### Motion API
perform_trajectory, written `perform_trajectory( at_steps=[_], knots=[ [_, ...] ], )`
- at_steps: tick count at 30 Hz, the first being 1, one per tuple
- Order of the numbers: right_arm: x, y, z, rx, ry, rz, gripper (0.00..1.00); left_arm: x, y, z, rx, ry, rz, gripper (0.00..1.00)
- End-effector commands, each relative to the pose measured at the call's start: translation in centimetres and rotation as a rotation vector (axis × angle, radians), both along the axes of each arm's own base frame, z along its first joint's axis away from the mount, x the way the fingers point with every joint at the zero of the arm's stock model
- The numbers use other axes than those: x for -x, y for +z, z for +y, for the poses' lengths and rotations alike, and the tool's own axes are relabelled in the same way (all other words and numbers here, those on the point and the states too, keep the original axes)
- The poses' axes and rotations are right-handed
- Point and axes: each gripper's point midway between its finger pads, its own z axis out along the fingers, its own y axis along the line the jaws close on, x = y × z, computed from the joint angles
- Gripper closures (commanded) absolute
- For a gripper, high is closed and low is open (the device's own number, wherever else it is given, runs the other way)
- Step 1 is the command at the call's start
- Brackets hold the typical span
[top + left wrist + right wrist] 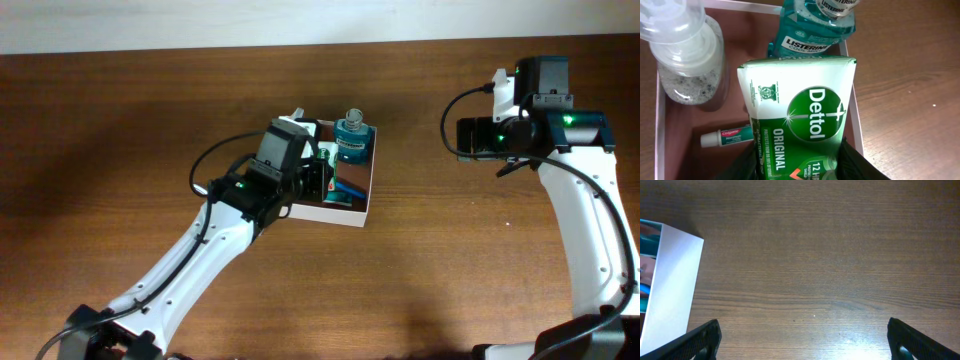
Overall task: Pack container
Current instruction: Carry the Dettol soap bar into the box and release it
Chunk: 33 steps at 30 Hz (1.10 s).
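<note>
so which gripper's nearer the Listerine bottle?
Left. The left gripper is over the container, holding the Dettol pack beside the Listerine bottle; the right gripper is open over the table, farther off.

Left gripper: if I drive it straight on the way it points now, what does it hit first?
Probably the Listerine bottle: the left gripper holds the Dettol pack over the container, and the pack's front edge lies just short of the bottle. Depth is unclear; the container floor may come first.

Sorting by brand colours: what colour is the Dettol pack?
The Dettol pack is green with white lettering, best seen from the left wrist.
</note>
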Motion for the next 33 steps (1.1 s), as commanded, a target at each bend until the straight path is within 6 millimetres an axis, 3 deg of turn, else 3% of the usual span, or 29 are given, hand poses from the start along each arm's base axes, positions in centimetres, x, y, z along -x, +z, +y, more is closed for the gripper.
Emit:
perform_trajectory(
  at_steps=[1,10,14,15,18,24,29,33],
  knots=[
    [-0.1,0.4,-0.3,0.002,-0.016,-0.011,0.01,-0.8,1.0,0.1,-0.058,0.026,-0.077,0.89],
    [-0.1,0.4,-0.3,0.002,-0.016,-0.010,0.02,-1.2,-1.8,-0.7,-0.086,0.015,-0.035,0.88],
    [-0.1,0.4,-0.3,0.002,-0.016,-0.011,0.02,-1.3,-1.9,-0.7,-0.088,0.015,-0.033,0.87],
    [-0.1,0.4,-0.3,0.002,-0.016,-0.010,0.01,-1.3,-1.9,-0.8,-0.086,0.015,-0.036,0.82],
    [-0.1,0.4,-0.3,0.002,-0.016,-0.010,0.01,-1.3,-1.9,-0.8,-0.086,0.015,-0.036,0.51],
    [-0.1,0.4,-0.3,0.002,-0.016,-0.011,0.01,-1.3,-1.6,-0.9,-0.077,0.012,-0.039,0.35],
    [-0.1,0.4,-0.3,0.002,-0.016,-0.011,0.01,-0.9,-0.2,-1.6,-0.028,-0.021,-0.047,0.36],
    [-0.1,0.4,-0.3,0.002,-0.016,-0.011,0.02,-0.6,1.7,-0.8,-0.022,-0.003,-0.079,0.42]
  ],
)
